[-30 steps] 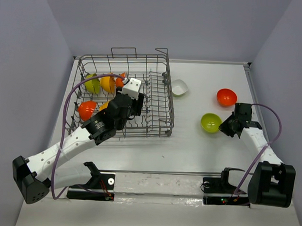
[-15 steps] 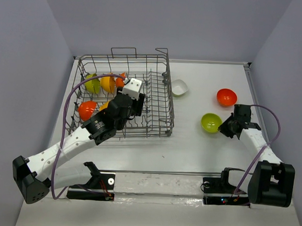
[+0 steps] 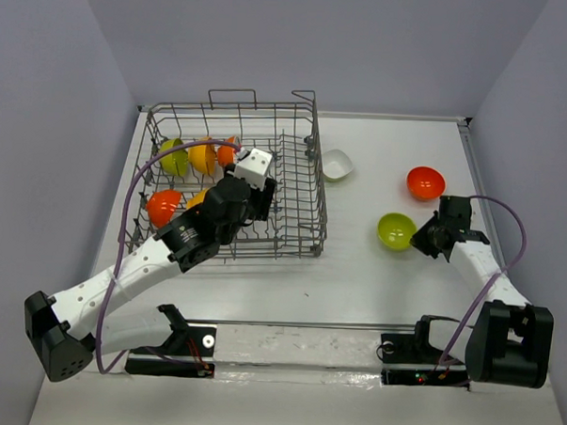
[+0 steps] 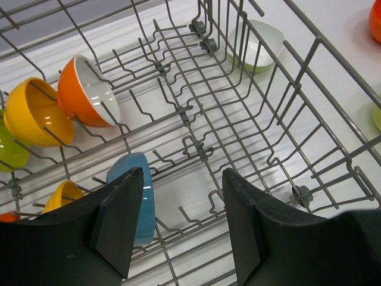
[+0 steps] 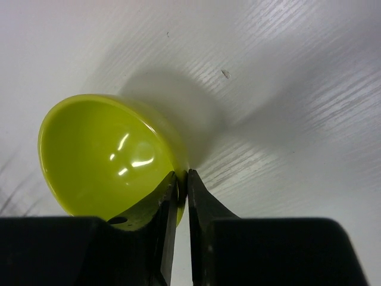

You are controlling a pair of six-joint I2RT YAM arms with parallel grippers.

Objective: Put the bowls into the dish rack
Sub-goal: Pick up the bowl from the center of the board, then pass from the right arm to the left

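Green bowl (image 3: 396, 230) on the worktop (image 3: 356, 282), well right of the rack (image 3: 319, 181). Its near-right rim is pinched between the narrow jaws of the right gripper (image 5: 181, 176), so the rack lies to that gripper's left. Left gripper (image 4: 181, 177) stands wide and empty above the rack.
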